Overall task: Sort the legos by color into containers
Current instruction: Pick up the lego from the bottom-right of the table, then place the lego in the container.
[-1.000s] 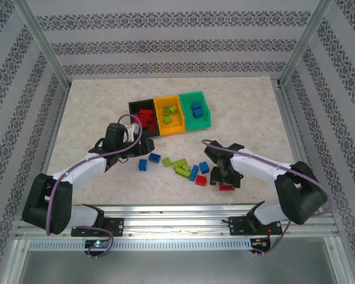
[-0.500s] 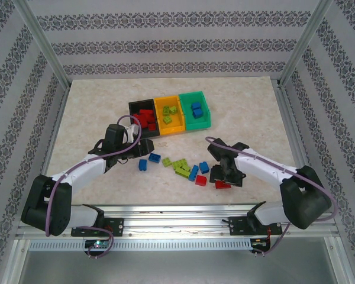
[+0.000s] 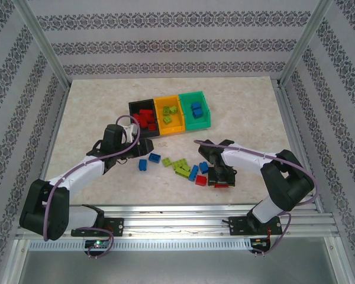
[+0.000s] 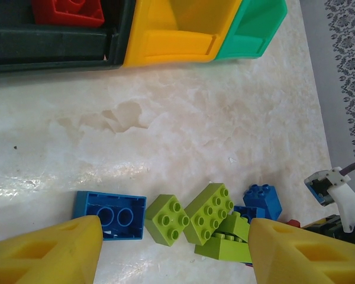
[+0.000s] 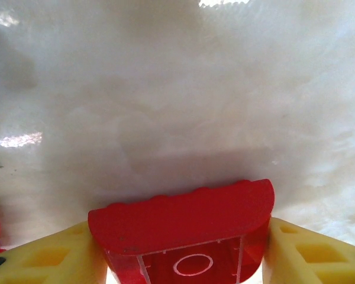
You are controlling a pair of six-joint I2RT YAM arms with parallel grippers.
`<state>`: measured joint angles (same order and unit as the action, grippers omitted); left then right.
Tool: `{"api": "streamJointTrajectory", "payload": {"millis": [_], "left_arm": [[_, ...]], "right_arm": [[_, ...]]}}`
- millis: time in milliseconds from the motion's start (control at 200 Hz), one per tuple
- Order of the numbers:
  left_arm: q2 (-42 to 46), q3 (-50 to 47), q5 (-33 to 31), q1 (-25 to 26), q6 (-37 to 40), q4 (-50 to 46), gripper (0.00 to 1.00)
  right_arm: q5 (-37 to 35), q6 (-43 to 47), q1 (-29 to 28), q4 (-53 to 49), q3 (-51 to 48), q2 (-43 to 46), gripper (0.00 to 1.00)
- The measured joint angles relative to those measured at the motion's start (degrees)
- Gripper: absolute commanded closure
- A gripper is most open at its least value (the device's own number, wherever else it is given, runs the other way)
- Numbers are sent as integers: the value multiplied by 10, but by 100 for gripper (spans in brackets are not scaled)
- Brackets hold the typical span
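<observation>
You had the right hand (image 5: 180, 260) about half open, closing on a red brick (image 5: 183, 222). Both yellow fingers (image 5: 53, 257) pressed against its sides, low over the desk (image 3: 89, 112) at the right of the loose pile. Your left hand (image 4: 174, 223) stood wide and held nothing, above a blue brick (image 4: 109, 214) lying underside up and lime bricks (image 4: 210, 213), just in front of the black bin (image 3: 132, 112). The three joined bins sat mid-desk: the black bin held red bricks (image 3: 145, 117), the orange-yellow bin (image 3: 171, 128) lime ones, and the green bin (image 3: 198, 124) blue ones. Any lettering on the studs was too small to read.
</observation>
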<state>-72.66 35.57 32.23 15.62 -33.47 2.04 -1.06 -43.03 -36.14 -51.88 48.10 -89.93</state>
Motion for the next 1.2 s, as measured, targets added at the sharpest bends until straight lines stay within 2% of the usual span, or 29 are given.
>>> {"api": "streamJointTrajectory", "payload": {"millis": [160,280,380,530,724,799,899,969,1044,1079,1199], "left_arm": [[2,-3,-8,0,0,-7,33],[2,-10,-10,-4,-1,-8,33],[9,-27,-12,-15,-11,-8,33],[35,-48,-16,-31,-25,-14,33],[80,-70,-21,-49,-44,-19,33],[95,-74,-23,-49,-47,-28,33],[116,-75,-25,-50,-47,-50,33],[132,-75,-28,-52,-47,-65,33],[145,-75,-30,-53,-45,-81,33],[149,-75,-32,-53,-45,-87,33],[151,-76,-38,-55,-45,-91,33]], "right_arm": [[-1,21,0,-10,58,9,45],[0,47,0,-10,164,3,44],[11,72,0,6,269,-37,44],[31,103,-15,49,429,-151,44],[66,130,-35,75,695,-350,43],[72,138,-38,73,816,-433,39],[80,148,-38,53,979,-535,29],[83,151,-37,34,1059,-583,25],[83,155,-37,17,1066,-589,24],[83,159,-37,20,1039,-577,23],[83,165,-38,51,831,-470,23]]}}
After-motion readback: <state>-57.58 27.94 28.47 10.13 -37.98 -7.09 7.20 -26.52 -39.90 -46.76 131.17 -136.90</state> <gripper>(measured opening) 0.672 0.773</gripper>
